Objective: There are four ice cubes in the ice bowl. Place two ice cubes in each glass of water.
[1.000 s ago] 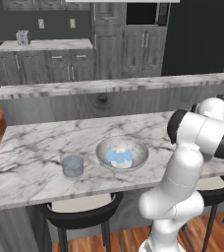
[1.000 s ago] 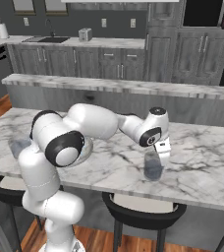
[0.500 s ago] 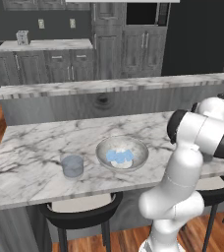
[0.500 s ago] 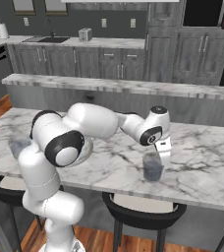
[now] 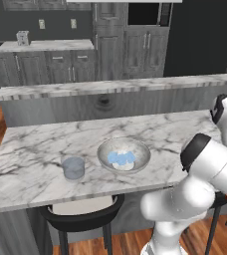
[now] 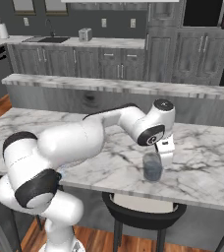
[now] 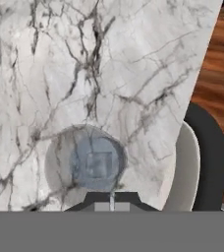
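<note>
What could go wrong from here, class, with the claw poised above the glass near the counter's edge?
1. The shut claw hangs just above the glass, which stands near the counter edge over a stool; a sideways swing could knock it off.
2. The ice cubes in the ice bowl lie bunched together, so a grab might catch two or miss.

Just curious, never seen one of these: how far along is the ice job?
Early. One ice cube seems to lie in the glass under the shut end effector, which holds nothing. The other cubes sit in the bowl; the second glass seems to hold only water.
</note>
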